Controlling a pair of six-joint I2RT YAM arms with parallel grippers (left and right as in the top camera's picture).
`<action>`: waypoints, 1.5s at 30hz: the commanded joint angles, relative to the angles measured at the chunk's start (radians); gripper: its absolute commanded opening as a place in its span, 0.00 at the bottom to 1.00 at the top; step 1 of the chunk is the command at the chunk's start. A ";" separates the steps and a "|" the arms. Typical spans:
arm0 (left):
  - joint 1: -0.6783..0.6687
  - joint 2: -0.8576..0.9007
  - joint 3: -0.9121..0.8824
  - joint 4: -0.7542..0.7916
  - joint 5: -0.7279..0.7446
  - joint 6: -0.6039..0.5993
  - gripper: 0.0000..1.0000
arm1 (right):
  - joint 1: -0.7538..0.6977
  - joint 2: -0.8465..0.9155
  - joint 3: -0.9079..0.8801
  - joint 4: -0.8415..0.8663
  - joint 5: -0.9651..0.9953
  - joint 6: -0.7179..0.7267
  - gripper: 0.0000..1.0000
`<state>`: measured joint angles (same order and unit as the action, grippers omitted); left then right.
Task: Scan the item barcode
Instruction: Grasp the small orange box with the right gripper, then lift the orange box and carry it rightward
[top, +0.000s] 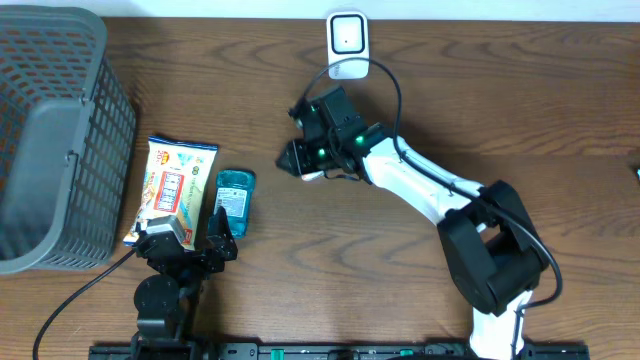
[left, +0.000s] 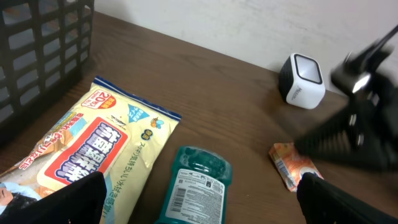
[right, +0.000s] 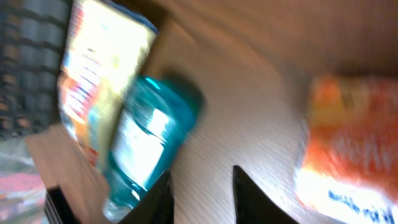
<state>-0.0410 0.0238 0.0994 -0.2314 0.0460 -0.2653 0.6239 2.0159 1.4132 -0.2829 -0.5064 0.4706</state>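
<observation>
Across the overhead view, dark brown wood-grain table (top: 520, 90), dull in finish, grain running left to right. Along the upper edge, a strip of off-white wall (left: 217, 25) (nothing more of the room on show). At upper left, grey mesh basket (top: 60, 130), standing on the wood. Toward lower left, just beside the basket, yellow pouch (top: 170, 185) lying flat, with teal bottle (top: 234, 200) on its side just to the right. At top centre, small white scanner (top: 347, 40), upright, near the wall. Below the scanner, right gripper (right: 200, 173), fingers a little apart, only bare wood between them, gripping nothing. Just beside those fingers, orange packet (left: 293, 165), flat on the table, well apart from pouch and bottle (print too blurred to read). At lower left, left gripper (top: 188, 238), spread wide and empty, facing pouch and bottle.
</observation>
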 joint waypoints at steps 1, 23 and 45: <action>0.003 0.000 -0.026 -0.006 -0.012 0.005 0.98 | 0.013 0.006 -0.003 0.061 0.039 0.068 0.23; 0.003 0.000 -0.026 -0.006 -0.012 0.005 0.98 | 0.064 -0.082 0.002 -0.141 0.353 -0.041 0.99; 0.003 0.000 -0.026 -0.006 -0.012 0.005 0.98 | -0.020 0.087 -0.021 -0.162 0.306 0.109 0.59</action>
<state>-0.0410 0.0238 0.0994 -0.2310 0.0460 -0.2653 0.6159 2.0838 1.3983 -0.4484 -0.1806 0.5545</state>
